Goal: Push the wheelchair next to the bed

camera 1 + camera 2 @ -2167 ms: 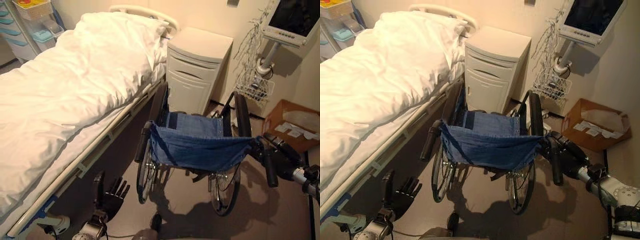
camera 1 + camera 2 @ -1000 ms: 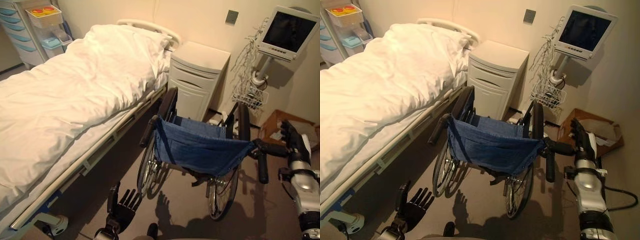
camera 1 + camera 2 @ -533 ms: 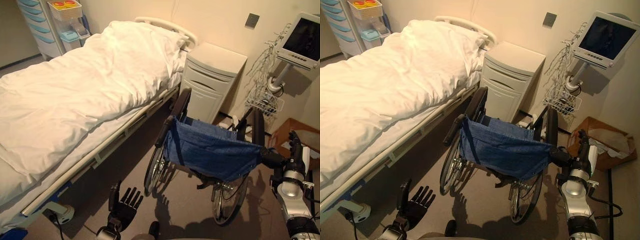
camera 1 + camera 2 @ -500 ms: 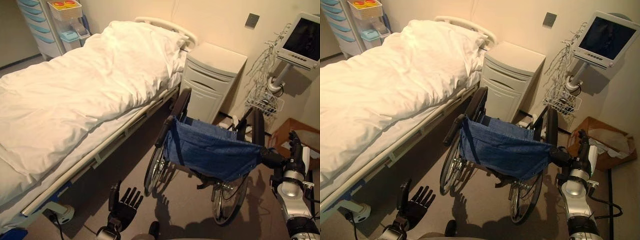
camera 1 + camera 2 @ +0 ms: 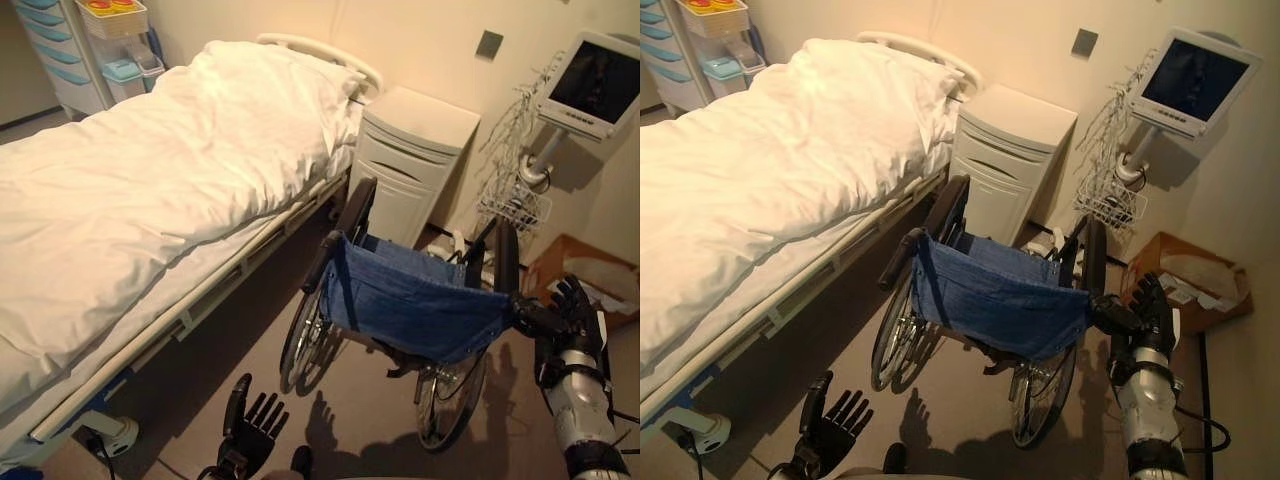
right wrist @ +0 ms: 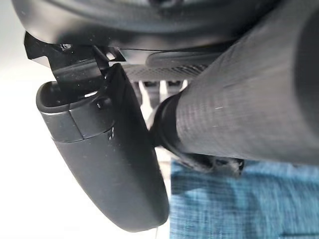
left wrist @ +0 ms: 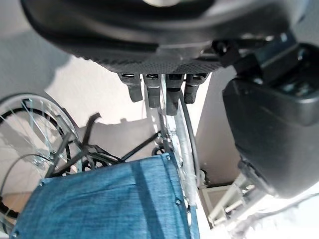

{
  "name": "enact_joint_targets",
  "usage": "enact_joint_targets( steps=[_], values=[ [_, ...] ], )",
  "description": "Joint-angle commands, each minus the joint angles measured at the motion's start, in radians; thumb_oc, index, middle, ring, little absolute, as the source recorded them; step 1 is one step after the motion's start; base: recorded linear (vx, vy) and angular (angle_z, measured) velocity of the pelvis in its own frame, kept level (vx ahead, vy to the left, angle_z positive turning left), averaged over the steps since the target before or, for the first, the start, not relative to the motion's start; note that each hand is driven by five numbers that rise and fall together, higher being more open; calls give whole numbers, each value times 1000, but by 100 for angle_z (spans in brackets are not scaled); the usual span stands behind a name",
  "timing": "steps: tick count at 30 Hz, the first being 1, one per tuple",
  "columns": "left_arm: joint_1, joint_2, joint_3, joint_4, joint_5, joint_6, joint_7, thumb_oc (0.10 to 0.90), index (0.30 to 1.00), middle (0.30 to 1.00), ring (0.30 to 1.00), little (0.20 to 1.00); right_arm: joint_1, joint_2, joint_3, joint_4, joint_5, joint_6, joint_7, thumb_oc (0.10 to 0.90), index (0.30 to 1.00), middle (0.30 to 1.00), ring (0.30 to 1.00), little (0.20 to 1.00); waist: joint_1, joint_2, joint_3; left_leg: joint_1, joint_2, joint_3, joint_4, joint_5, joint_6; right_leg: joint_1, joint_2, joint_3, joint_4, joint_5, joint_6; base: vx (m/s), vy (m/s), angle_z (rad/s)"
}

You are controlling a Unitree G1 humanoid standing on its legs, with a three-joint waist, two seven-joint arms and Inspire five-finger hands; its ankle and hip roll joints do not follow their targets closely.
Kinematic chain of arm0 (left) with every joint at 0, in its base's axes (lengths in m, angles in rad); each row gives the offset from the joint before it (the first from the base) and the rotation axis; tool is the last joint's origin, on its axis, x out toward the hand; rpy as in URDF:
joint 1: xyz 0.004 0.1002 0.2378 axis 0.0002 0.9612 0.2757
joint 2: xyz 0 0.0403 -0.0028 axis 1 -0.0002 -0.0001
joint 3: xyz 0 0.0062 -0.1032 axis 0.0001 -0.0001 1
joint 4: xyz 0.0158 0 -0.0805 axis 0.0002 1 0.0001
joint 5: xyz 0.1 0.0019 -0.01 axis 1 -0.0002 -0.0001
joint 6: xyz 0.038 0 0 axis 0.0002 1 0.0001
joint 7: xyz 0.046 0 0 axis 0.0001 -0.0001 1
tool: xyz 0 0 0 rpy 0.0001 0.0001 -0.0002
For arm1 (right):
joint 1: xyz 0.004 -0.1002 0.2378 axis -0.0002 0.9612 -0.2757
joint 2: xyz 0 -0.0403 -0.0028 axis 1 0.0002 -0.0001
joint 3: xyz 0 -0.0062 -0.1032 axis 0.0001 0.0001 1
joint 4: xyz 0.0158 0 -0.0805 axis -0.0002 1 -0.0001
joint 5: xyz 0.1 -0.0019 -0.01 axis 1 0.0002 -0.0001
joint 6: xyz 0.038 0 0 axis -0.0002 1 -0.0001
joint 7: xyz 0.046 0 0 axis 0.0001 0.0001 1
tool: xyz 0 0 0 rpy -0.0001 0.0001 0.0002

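Note:
The wheelchair [image 5: 415,310], with a blue cloth back and black push handles, stands on the floor beside the bed [image 5: 150,190], its left wheel close to the bed frame. My right hand [image 5: 572,308] is at the end of the right push handle [image 5: 530,316]. In the right wrist view the handle's grip [image 6: 239,109] lies against the palm beside the thumb [image 6: 109,149], with the fingers straight. Low on the floor behind the chair, my left hand [image 5: 252,432] hangs open and touches nothing. Its fingers [image 7: 159,92] point at the blue cloth [image 7: 114,199].
A white bedside cabinet [image 5: 415,160] stands just ahead of the wheelchair by the wall. To its right are a monitor on a stand [image 5: 592,85], a wire basket [image 5: 515,205] and a cardboard box [image 5: 592,282]. A drawer cart [image 5: 75,50] stands beyond the bed.
The whole picture has shifted, so the camera moved. My right hand, upright and beside the handle a second ago, now rests against the handle. The left hand stays open.

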Motion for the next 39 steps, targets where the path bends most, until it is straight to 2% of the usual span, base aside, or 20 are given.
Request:
enact_joint_targets(
  steps=[1, 3, 4, 6, 10, 13, 17, 20, 21, 22, 23, 24, 25, 28, 30, 31, 33, 36, 37, 39],
  values=[
    [-54, -62, -12, -60, 8, -64, -28, 800, 900, 900, 900, 900, 98, 135, 247, -115, -125, -80, 26, 800, 900, 900, 900, 900, 17, 67, 31, 108, -4, -21, -14, -88, 3, -100, -10, 22, 87, 185, 30, -16, 9, -15],
    [-50, -54, -17, -78, -22, -77, -5, 800, 900, 900, 900, 900, 110, 74, 246, -294, -128, -154, 63, 800, 900, 900, 900, 900, 1, 62, 29, 106, -1, -7, -16, -89, 3, -105, -6, 29, 86, 180, 32, -10, 6, -13],
    [-50, -53, -17, -80, -24, -77, -3, 800, 900, 900, 900, 900, 110, 70, 245, -304, -127, -154, 63, 800, 900, 900, 900, 900, 1, 62, 28, 106, -1, -6, -16, -89, 3, -105, -6, 30, 86, 179, 32, -6, 3, -10],
    [-53, -39, -20, -89, -44, -85, 8, 800, 900, 900, 900, 900, 99, 27, 228, -420, -103, -225, 80, 800, 900, 900, 900, 900, -7, 56, 24, 103, 1, 3, -17, -91, 2, -111, -3, 32, 88, 177, 32, -3, 5, -9],
    [-62, -26, -22, -92, -60, -93, 10, 800, 900, 900, 900, 900, 75, -14, 180, -529, -37, -296, 115, 800, 900, 900, 900, 900, -9, 48, 18, 96, 5, 12, -19, -91, 0, -118, -2, 31, 90, 174, 32, 5, -2, -9],
    [-61, -20, -16, -85, -58, -93, 6, 800, 900, 900, 900, 900, 62, -42, 141, -610, -40, -325, 138, 800, 900, 900, 900, 900, -4, 44, 12, 91, 7, 15, -19, -92, 1, -120, -1, 28, 87, 172, 32, 11, -11, -5],
    [-64, -15, -7, -72, -48, -88, 4, 800, 900, 900, 900, 900, 48, -82, 115, -671, -76, -323, 170, 800, 900, 900, 900, 900, 1, 39, 6, 88, 8, 16, -19, -94, 0, -123, 0, 26, 87, 171, 33, 0, 0, 0],
    [-71, -8, -3, -56, -35, -86, -4, 800, 900, 900, 900, 900, 27, -148, 98, -703, -205, -327, 179, 800, 900, 900, 900, 900, 7, 32, 2, 85, 9, 18, -18, -95, -2, -123, -1, 24, 84, 173, 34, 0, 0, 0],
    [-74, -5, -1, -52, -29, -84, -7, 800, 900, 900, 900, 900, 23, -170, 93, -713, -239, -320, 164, 800, 900, 900, 900, 900, 9, 30, 2, 84, 9, 19, -17, -95, -2, -123, -1, 24, 84, 175, 36, 0, 0, 0],
    [-78, -1, 2, -48, -21, -82, -9, 800, 900, 900, 900, 900, 18, -199, 86, -718, -342, -311, 123, 800, 900, 900, 900, 900, 11, 27, 2, 84, 9, 19, -16, -95, -3, -123, -2, 24, 85, 177, 36, 0, 0, 0],
    [-80, 0, 3, -46, -19, -80, -10, 800, 900, 900, 900, 900, 15, -210, 83, -719, -389, -306, 96, 800, 900, 900, 900, 900, 12, 26, 3, 84, 9, 20, -16, -96, -3, -122, -2, 24, 85, 177, 37, 5, -23, 4],
    [-87, 8, 0, -37, -13, -84, -11, 800, 900, 900, 900, 900, -2, -286, 60, -711, -567, -253, 1, 800, 900, 900, 900, 900, 16, 21, 2, 83, 10, 20, -16, -96, -4, -122, -1, 25, 84, 178, 38, -1, -21, 5],
    [-91, 12, -2, -33, -13, -85, -10, 800, 900, 900, 900, 900, -9, -321, 47, -706, -669, -222, -50, 800, 900, 900, 900, 900, 17, 19, 3, 83, 11, 21, -17, -96, -4, -122, -2, 24, 84, 179, 39, -3, -21, 5],
    [-102, 23, 2, -30, -11, -82, -7, 800, 900, 900, 900, 900, -28, -419, 12, -686, -823, -140, -113, 800, 900, 900, 900, 900, 21, 13, 2, 83, 14, 22, -17, -96, -6, -118, -3, 22, 82, 178, 40, 0, 0, 0],
    [-113, 39, 12, -28, -6, -78, -6, 800, 900, 900, 900, 900, -48, -515, -36, -674, -901, -53, -135, 800, 900, 900, 900, 900, 20, 5, 2, 83, 16, 22, -17, -96, -8, -117, -3, 23, 82, 178, 43, 0, 0, 0],
    [-114, 39, 12, -27, -6, -77, -6, 800, 900, 900, 900, 900, -48, -516, -36, -674, -901, -53, -135, 800, 900, 900, 900, 900, 20, 6, 2, 84, 16, 23, -17, -97, -8, -117, -3, 23, 82, 178, 43, 0, 0, 0],
    [-122, 57, 23, -24, -5, -73, -6, 800, 900, 900, 900, 900, -56, -594, -95, -670, -880, 0, -147, 800, 900, 900, 900, 900, 14, -3, 2, 85, 19, 23, -17, -97, -10, -115, -1, 27, 83, 177, 43, -5, -12, -2],
    [-124, 64, 31, -18, -6, -70, -12, 800, 900, 900, 900, 900, -56, -621, -130, -661, -849, 18, -169, 800, 900, 900, 900, 900, 10, -6, 4, 86, 19, 24, -17, -96, -10, -115, 1, 29, 83, 178, 42, -1, -1, -1],
    [-124, 68, 39, -14, -3, -66, -18, 800, 900, 900, 900, 900, -47, -628, -152, -650, -799, 18, -176, 800, 900, 900, 900, 900, 7, -7, 4, 85, 19, 25, -17, -97, -10, -116, 2, 32, 85, 177, 42, -3, 0, -4],
    [-124, 70, 48, -2, 4, -61, -25, 800, 900, 900, 900, 900, -19, -617, -188, -620, -763, 25, -203, 800, 900, 900, 900, 900, 1, -8, 3, 87, 19, 26, -17, -98, -10, -116, 4, 36, 87, 179, 43, 0, 0, 0]
  ],
)
